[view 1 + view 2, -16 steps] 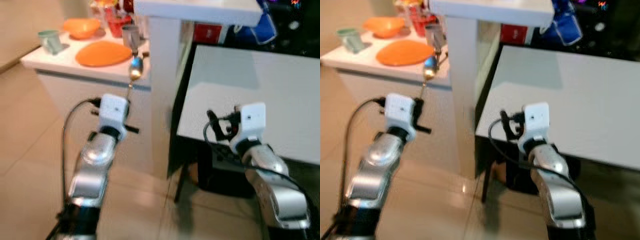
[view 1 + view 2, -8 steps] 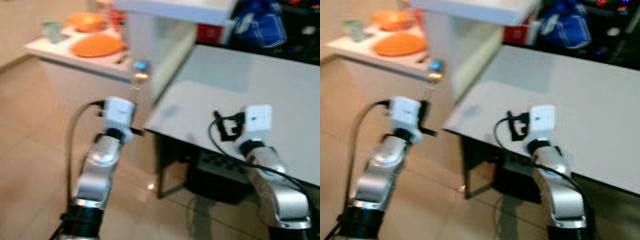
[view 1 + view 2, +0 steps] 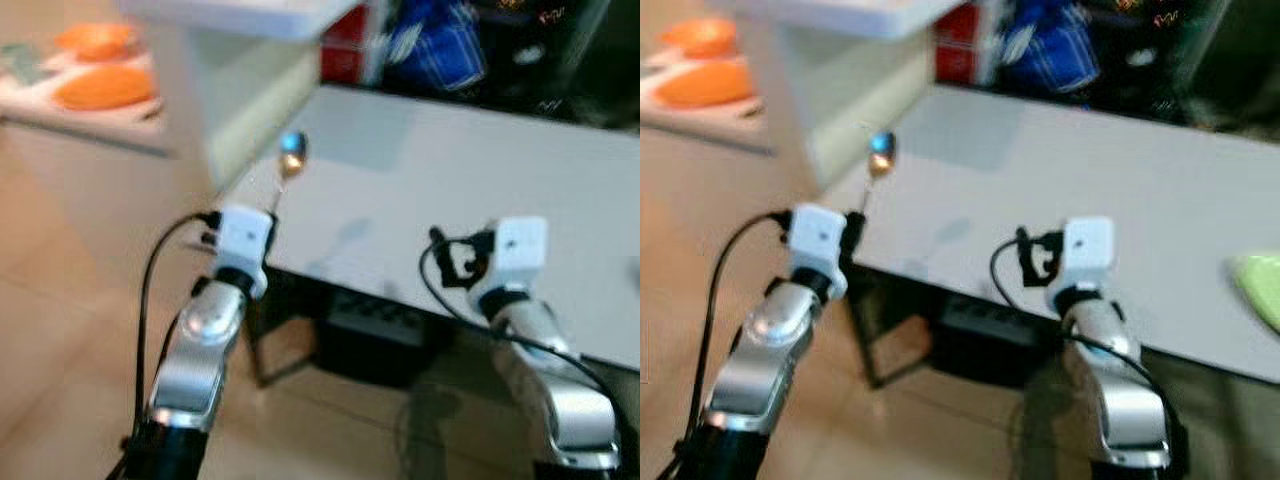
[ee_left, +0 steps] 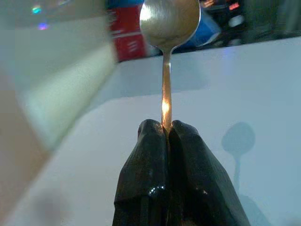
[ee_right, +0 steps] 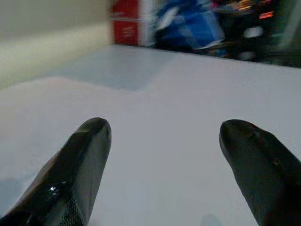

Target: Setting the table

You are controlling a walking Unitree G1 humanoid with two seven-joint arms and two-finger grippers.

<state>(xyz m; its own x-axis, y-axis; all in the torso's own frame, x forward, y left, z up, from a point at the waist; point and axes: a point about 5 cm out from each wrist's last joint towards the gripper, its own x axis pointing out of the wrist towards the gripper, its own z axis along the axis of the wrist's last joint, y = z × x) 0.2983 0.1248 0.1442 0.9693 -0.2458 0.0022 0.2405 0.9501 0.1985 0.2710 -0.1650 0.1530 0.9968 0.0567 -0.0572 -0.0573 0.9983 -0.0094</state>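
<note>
Upright, spoon (image 4: 168,28) clamped in left gripper (image 4: 166,133)

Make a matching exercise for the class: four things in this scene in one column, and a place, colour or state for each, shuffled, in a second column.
Things
1. spoon
2. right pincer
3. plate
4. table

Descriptions
A. open, holding nothing
B. pale green, at the right edge of the view
C. held upright in the left pincer
D. white, in front of both arms

Pairs: 1-C, 2-A, 3-B, 4-D
</note>
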